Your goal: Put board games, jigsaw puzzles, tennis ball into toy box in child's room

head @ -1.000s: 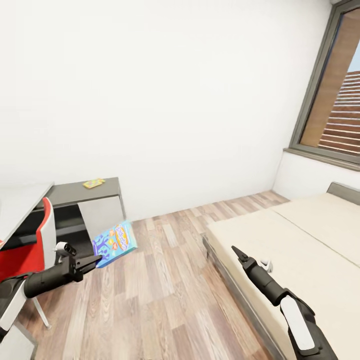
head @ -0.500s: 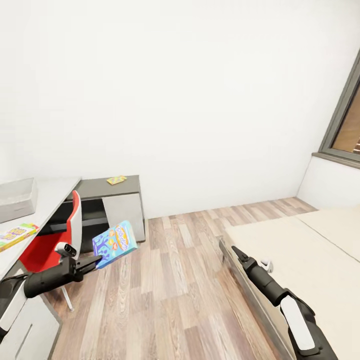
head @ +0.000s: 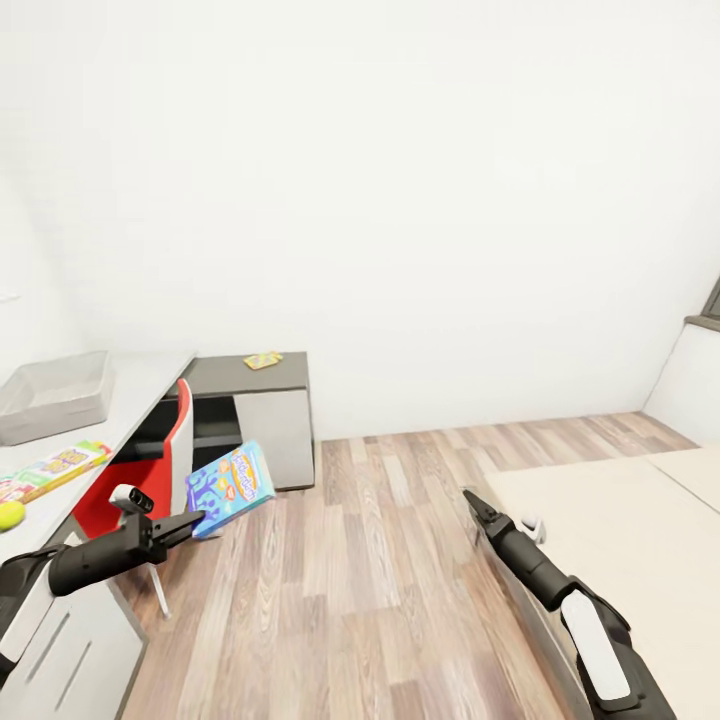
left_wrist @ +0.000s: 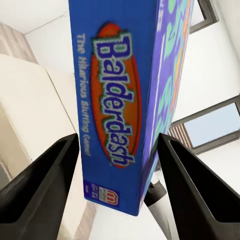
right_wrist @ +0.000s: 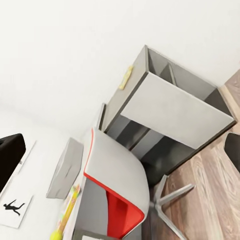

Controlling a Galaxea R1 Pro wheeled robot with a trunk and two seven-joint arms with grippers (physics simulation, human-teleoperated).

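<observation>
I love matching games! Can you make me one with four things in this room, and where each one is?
Things:
1. blue Balderdash box
2. tennis ball
3. jigsaw puzzle
4. toy box

Places:
A. on the low dark grey shelf top
B. held in the left gripper
C. far end of the pale desk
D. near edge of the pale desk

Pairs: 1-B, 2-D, 3-A, 4-C
</observation>
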